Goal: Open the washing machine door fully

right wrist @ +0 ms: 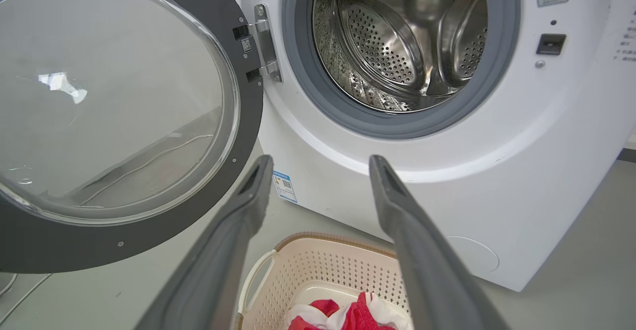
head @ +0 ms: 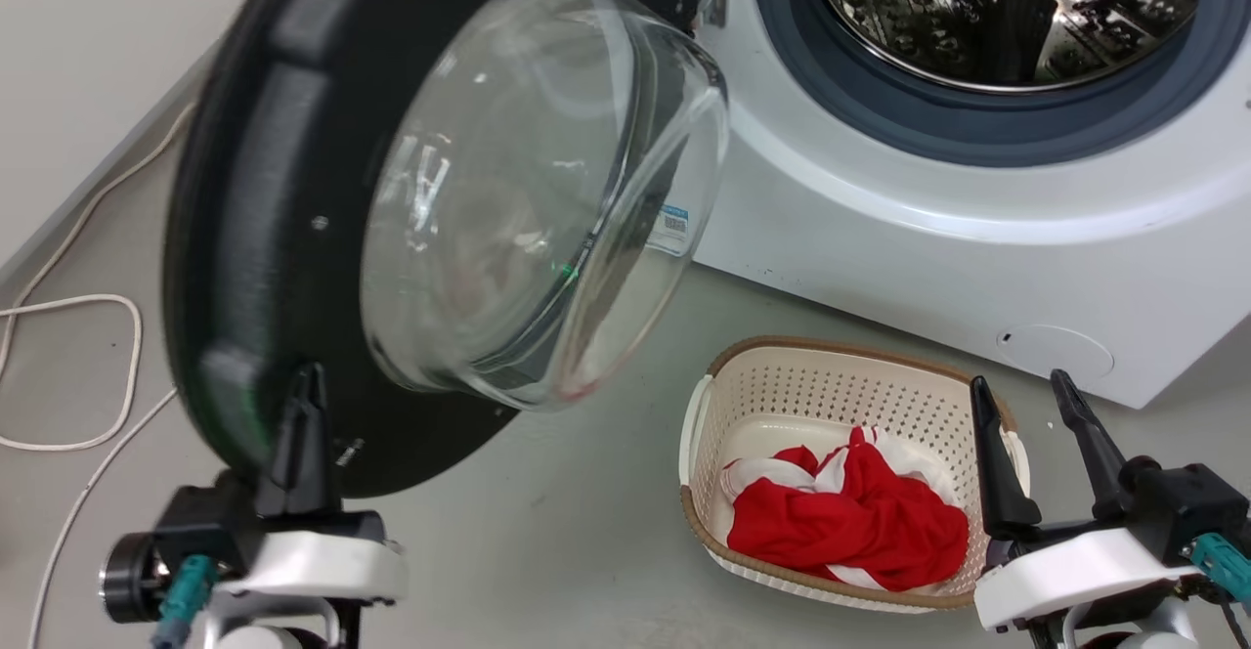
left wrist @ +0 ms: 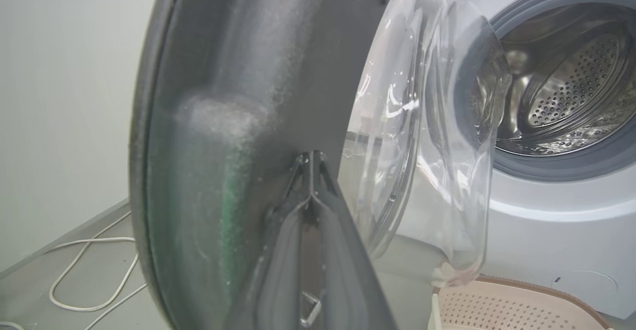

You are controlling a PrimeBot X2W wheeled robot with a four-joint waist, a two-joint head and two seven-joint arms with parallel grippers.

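Note:
The washing machine door (head: 254,238) stands swung out to the left of the white machine (head: 977,268), with its clear glass bowl (head: 528,190) bulging toward the drum side. My left gripper (head: 311,380) is shut, and its joined tips touch the door's black inner face low on the ring. The left wrist view has the same shut tips (left wrist: 310,158) against the dark door (left wrist: 238,71). At the lower right, away from the door, my right gripper (head: 1026,400) is open and holds nothing. Seen from the right wrist, the gripper (right wrist: 320,166) points at the machine front, with the door (right wrist: 74,245) to its left.
The steel drum opening (head: 1007,14) with its grey rubber rim is uncovered. A cream perforated basket (head: 831,348) holding a red and white cloth (head: 850,522) sits on the floor before the machine, beside my right gripper. A white cable (head: 117,366) loops on the floor by the left wall.

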